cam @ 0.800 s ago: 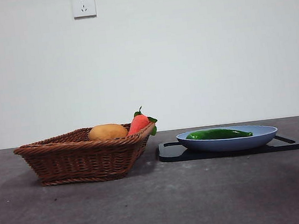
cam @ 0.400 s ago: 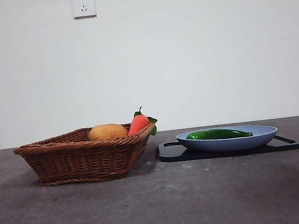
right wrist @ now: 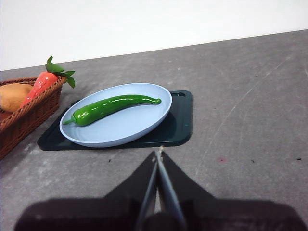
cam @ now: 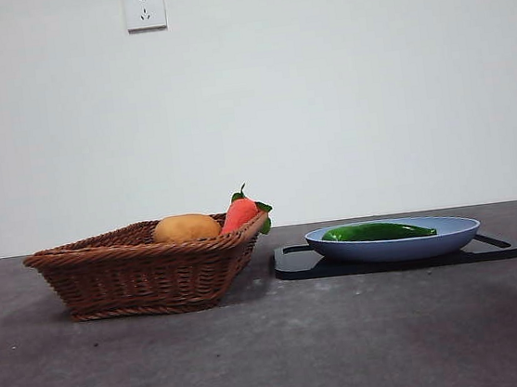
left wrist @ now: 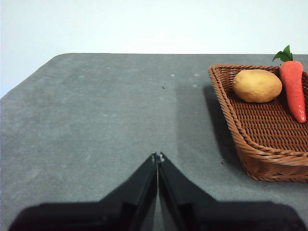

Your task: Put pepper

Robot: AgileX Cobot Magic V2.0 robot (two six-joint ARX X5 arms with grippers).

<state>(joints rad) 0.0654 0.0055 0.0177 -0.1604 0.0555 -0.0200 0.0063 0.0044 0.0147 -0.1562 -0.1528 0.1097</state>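
On the blue plate (right wrist: 120,127) lies the pepper (right wrist: 113,108); near that plate the right gripper (right wrist: 158,155) hovers pinched together, seemingly empty, like the left gripper (left wrist: 157,157).

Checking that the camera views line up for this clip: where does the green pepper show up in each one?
Front view: the pepper lies in the blue plate, right of the basket.
Left wrist view: not in it; only the basket with its two pieces shows.
Right wrist view: the pepper lies lengthwise across the plate.
Shared landmark: the wicker basket.
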